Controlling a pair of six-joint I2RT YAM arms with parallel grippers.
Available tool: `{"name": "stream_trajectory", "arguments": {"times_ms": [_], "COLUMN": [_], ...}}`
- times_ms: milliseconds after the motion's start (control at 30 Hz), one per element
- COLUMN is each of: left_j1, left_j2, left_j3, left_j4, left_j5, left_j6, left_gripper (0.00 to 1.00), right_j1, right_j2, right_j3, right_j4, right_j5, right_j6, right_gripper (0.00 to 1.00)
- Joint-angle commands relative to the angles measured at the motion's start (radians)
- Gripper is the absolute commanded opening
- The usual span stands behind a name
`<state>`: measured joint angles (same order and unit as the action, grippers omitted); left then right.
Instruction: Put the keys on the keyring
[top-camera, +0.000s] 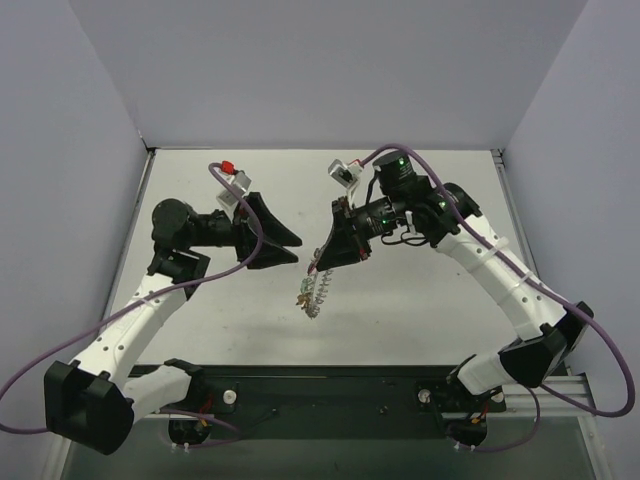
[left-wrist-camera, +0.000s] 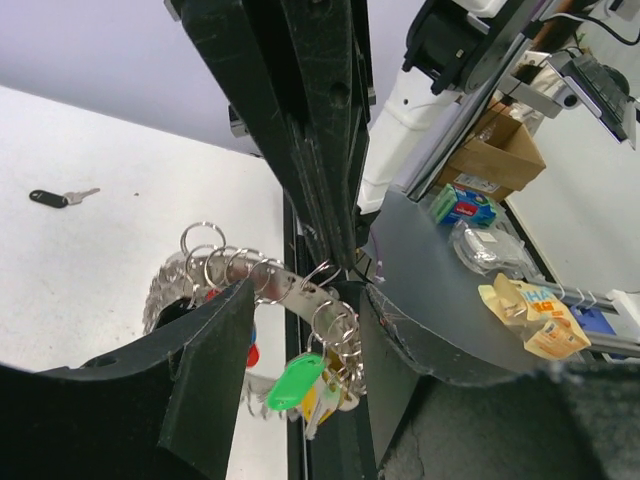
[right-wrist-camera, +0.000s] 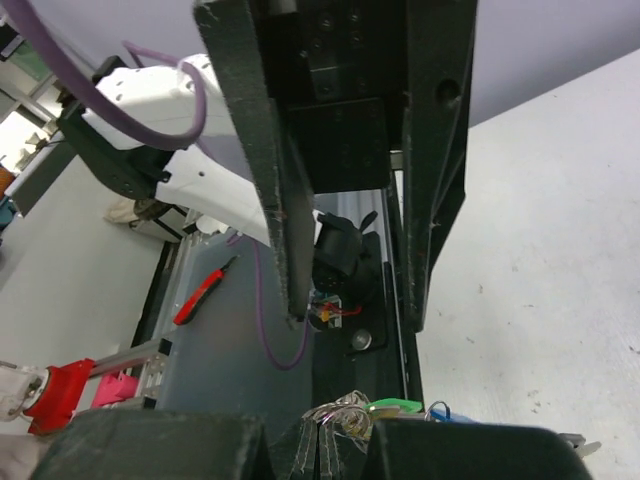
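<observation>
The keyring (top-camera: 316, 290) is a silvery toothed band with several small split rings along it, and it hangs below my right gripper (top-camera: 322, 265). In the left wrist view the right gripper (left-wrist-camera: 340, 262) comes down from above, shut on the band (left-wrist-camera: 298, 291). A green key (left-wrist-camera: 293, 382), a yellow key (left-wrist-camera: 322, 397) and a red key (left-wrist-camera: 250, 355) dangle from it. My left gripper (left-wrist-camera: 305, 288) is open, both fingers still short of the band, not gripping it. In the right wrist view my right gripper (right-wrist-camera: 335, 440) pinches the rings, with the green key (right-wrist-camera: 395, 406) beside it.
A loose black-headed key (left-wrist-camera: 50, 198) lies on the white table at the right. White walls enclose the table on three sides. Red-handled pliers (right-wrist-camera: 205, 290) and a cardboard box (left-wrist-camera: 500, 150) lie off the table beyond its near edge.
</observation>
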<state>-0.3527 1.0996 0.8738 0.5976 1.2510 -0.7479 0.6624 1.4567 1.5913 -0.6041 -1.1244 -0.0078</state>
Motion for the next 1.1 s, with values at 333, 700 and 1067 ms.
{"name": "stream_trajectory", "arguments": {"times_ms": [333,700,1067], "left_j1": [-0.137,-0.230,-0.262], "left_j2": [-0.012,-0.027,-0.032], "left_j3": [0.067,0.099,0.129], "left_j4": [0.068,-0.200,-0.236], "left_j5": [-0.001,-0.078,-0.119], "left_j6": [-0.002,0.203,0.220], "left_gripper": [0.47,0.39,0.00], "right_j1": [0.036,0.039,0.040], "right_j2": [-0.079,-0.116,-0.128], "right_j3": [0.079,0.073,0.049], "right_j4": [0.009,0.018,0.029], "right_j5": [-0.121,-0.107,-0.078], "right_j6": [0.008,0.008,0.008], "right_gripper": [0.00,0.00,0.00]}}
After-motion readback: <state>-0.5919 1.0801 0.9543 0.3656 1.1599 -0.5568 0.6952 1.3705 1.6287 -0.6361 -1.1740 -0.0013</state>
